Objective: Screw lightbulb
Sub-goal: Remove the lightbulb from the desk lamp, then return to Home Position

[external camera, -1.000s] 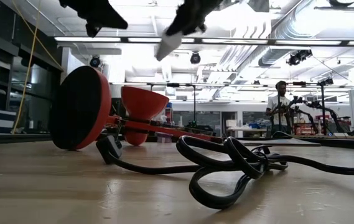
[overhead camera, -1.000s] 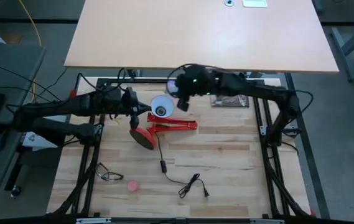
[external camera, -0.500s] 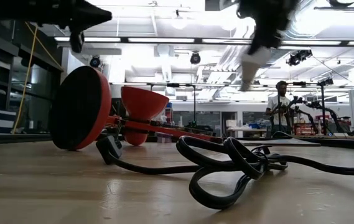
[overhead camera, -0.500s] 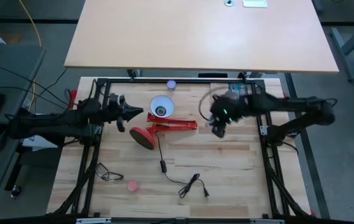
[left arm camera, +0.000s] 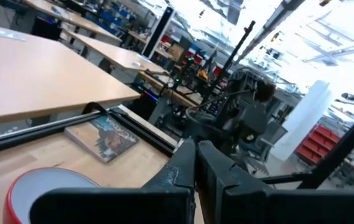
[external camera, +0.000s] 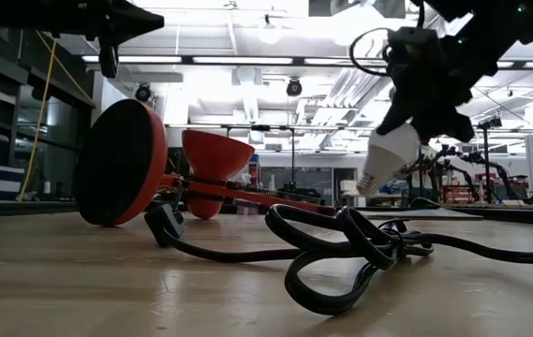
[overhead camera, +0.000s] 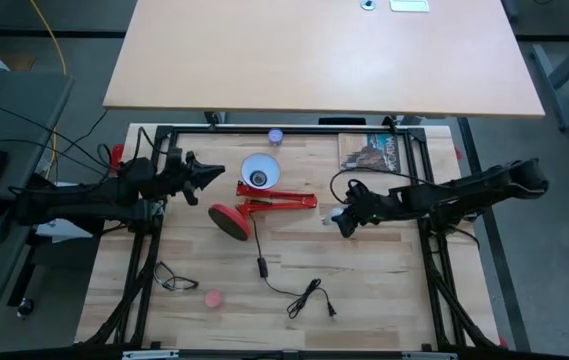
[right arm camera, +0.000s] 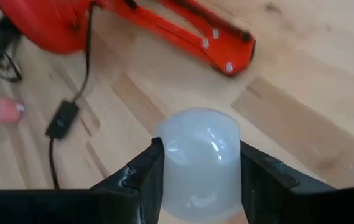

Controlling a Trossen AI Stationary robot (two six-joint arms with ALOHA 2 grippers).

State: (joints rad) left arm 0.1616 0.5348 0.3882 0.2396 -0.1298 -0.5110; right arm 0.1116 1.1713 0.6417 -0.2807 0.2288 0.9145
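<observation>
High view, right hand: we see the right hand low over the wooden surface, just right of the red lamp; a small pale spot at its tip is all we get of the lightbulb.
High view, left hand: the left hand hangs left of the lamp's white shade, near it but apart; its fingers look close together.
High view, other things: a black cord runs from the lamp's round base toward the front edge. A pale lavender round thing lies at the back edge, a pink round thing near the front, a book at the back right.
Low view, bulb: the lightbulb is pinched by the right hand, tilted, its screw base pointing down, above the coiled cord and clear of the surface.
Low view, lamp: the lamp lies on its side, base disc toward us, red shade behind it.
Low view, room: other robot arms stand far back.
Left wrist view: the left hand shows its two dark fingers pressed together with nothing between them; the shade's red rim sits below, the book beyond.
Right wrist view: the right hand grips the frosted lightbulb on both sides, over the wood, with the lamp's red arm beyond and apart from it.
</observation>
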